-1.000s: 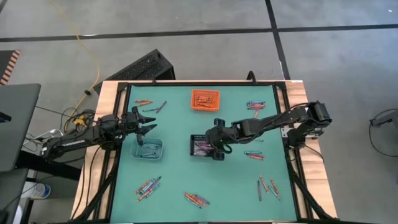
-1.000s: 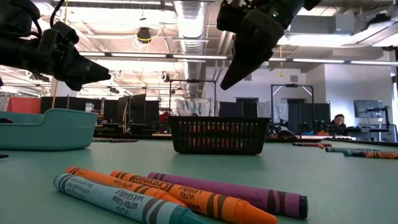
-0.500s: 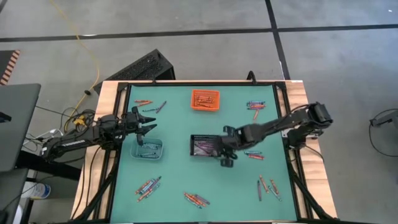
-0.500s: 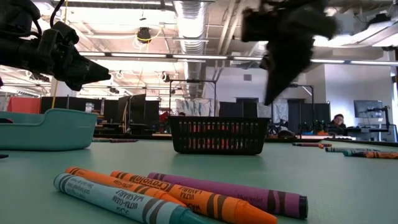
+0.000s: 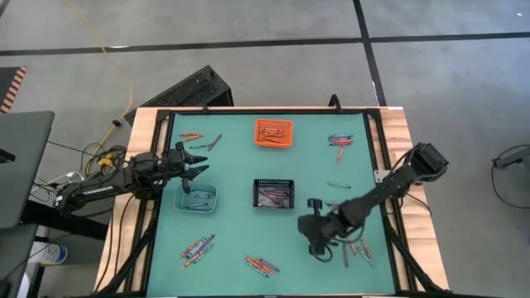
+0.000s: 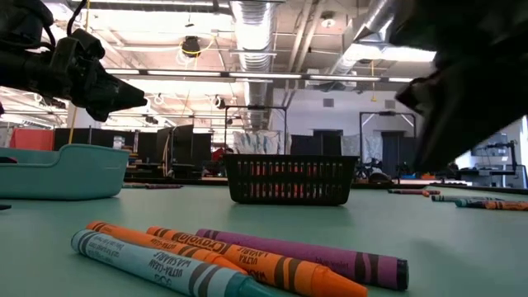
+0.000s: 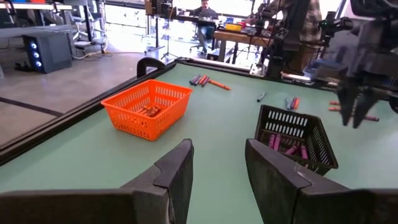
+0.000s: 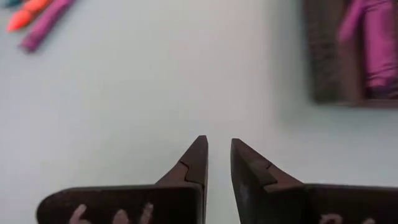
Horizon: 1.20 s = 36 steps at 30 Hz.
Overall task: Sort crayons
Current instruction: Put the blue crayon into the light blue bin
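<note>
Crayons lie in loose groups on the green table: near left, near middle, near right and far right. Four of them show close up in the low view. My right gripper hangs over bare table between the near middle and near right groups, tilted down; its fingers stand a narrow gap apart with nothing between them. My left gripper waits open at the table's left, above the clear bin, its fingers level and empty.
An orange bin with orange crayons stands at the far middle. A black bin with purple crayons stands mid-table. More crayons lie at the far left. A raised dark rim frames the table.
My right gripper has left its place over the black bin and swung toward the table's near edge and a little right, sinking lower as it went. It now hangs over bare table near the near crayon groups. The bins and crayons have kept still.
</note>
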### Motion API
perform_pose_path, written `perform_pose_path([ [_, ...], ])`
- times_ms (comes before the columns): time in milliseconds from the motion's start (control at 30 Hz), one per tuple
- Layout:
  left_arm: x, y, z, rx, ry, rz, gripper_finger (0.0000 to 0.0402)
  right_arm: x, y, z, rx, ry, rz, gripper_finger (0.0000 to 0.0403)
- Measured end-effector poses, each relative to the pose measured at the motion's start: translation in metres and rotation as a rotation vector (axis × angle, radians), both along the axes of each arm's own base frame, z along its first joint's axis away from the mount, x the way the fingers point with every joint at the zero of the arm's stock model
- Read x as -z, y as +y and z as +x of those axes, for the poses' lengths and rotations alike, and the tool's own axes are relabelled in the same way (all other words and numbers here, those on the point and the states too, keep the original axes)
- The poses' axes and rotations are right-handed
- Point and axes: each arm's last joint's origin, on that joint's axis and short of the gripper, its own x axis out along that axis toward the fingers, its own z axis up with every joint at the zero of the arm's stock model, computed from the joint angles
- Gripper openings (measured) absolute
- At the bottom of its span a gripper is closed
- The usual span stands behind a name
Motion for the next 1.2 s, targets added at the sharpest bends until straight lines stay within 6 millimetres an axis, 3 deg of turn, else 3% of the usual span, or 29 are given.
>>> perform_pose_path([
  [300,-0.002,0.0,0.0,0.012,-0.158,-0.464,0.0135,0.002,0.024,-0.015,-0.064,-0.081,-0.041,0.0063],
  [433,-0.004,-0.003,0.001,0.093,-0.173,-0.546,0.0135,0.002,0.025,-0.016,-0.115,-0.096,-0.121,0.0063],
  [700,-0.051,-0.01,0.005,0.159,-0.107,-0.579,0.0135,0.002,0.023,-0.015,-0.133,-0.093,-0.149,0.0063],
  [800,-0.065,-0.017,0.021,0.178,-0.019,-0.583,0.0135,0.002,0.027,-0.018,-0.132,-0.098,-0.141,0.0063],
  [933,-0.08,-0.039,0.058,0.22,0.181,-0.555,0.0127,0.003,0.034,-0.023,-0.105,-0.139,-0.196,0.0063],
  [1067,-0.098,-0.076,0.097,0.308,0.409,-0.479,0.0111,0.009,0.042,-0.035,-0.108,-0.245,-0.306,0.0063],
  [1200,-0.121,-0.121,0.123,0.375,0.57,-0.366,0.0096,0.017,0.043,-0.061,-0.084,-0.357,-0.412,0.0063],
])
